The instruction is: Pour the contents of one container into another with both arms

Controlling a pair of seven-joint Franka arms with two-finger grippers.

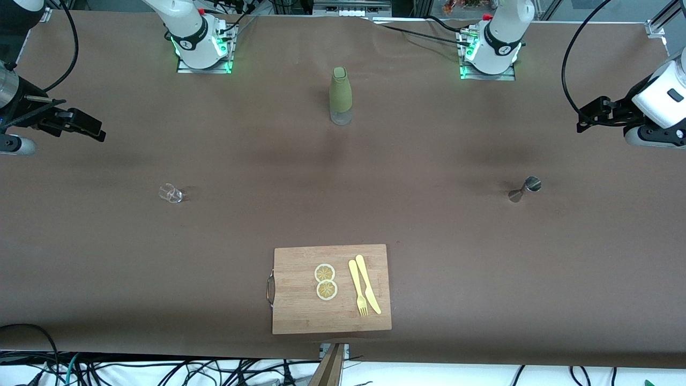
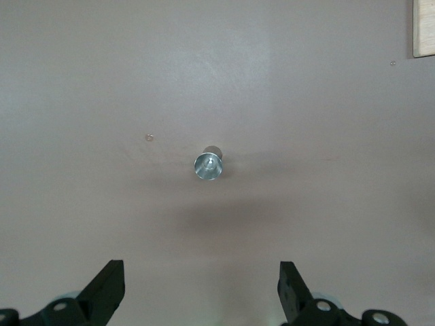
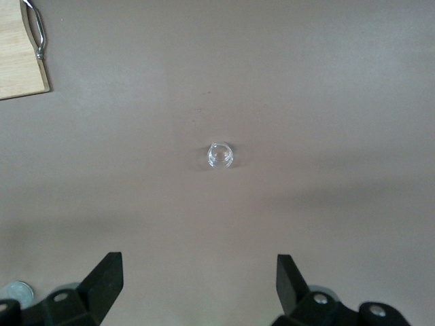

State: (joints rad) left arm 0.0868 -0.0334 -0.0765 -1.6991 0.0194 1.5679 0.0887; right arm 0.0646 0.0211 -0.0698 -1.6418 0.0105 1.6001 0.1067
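A small clear glass (image 1: 171,193) (image 3: 220,156) stands on the brown table toward the right arm's end. A metal jigger (image 1: 525,188) (image 2: 209,165) stands toward the left arm's end. My right gripper (image 1: 92,128) (image 3: 199,285) hangs high over the table's edge at its own end, open and empty, apart from the glass. At the other end my left gripper (image 1: 585,119) (image 2: 202,288) hovers likewise, open and empty, well clear of the jigger. Both white arms rise from bases (image 1: 201,45) (image 1: 490,51) along the table's back.
A green sleeved bottle (image 1: 340,96) stands upright mid-table between the bases. A wooden cutting board (image 1: 300,311) lies nearest the front camera, carrying two lemon slices (image 1: 325,281) and a yellow fork and knife (image 1: 364,292). Board corners show in both wrist views (image 2: 424,27) (image 3: 20,54).
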